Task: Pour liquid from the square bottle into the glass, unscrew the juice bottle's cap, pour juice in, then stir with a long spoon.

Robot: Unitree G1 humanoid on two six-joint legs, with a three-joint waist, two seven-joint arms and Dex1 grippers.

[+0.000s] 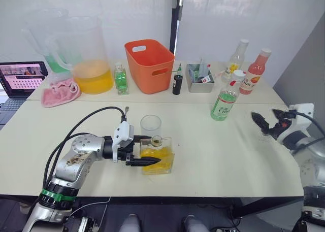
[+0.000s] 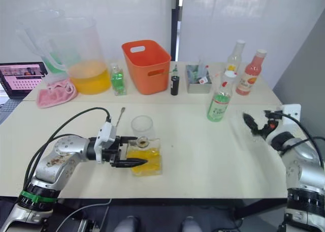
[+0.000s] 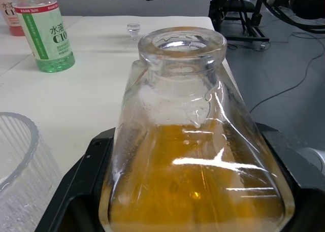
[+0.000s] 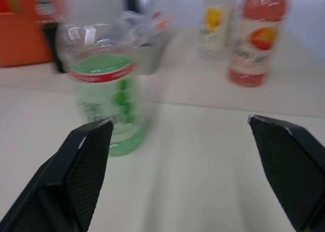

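- From the head, our two eye views look forward and down over the white table [image 1: 213,156]. The far wall runs across the top of the frame and the table's near edge along the bottom.
- The two eyes share nearly the whole scene. The orange basket [image 1: 149,65] sits slightly further left in the right eye view.
- Our left wrist view looks along the tabletop from very close to the square bottle [image 3: 195,156], which takes up most of the frame. The juice bottle [image 3: 48,31] stands at upper left, also seen by both eyes.
- Our right wrist view looks low across the table between its two fingers [image 4: 81,171] toward the juice bottle, with the pink-liquid bottle [image 4: 256,39] at upper right.
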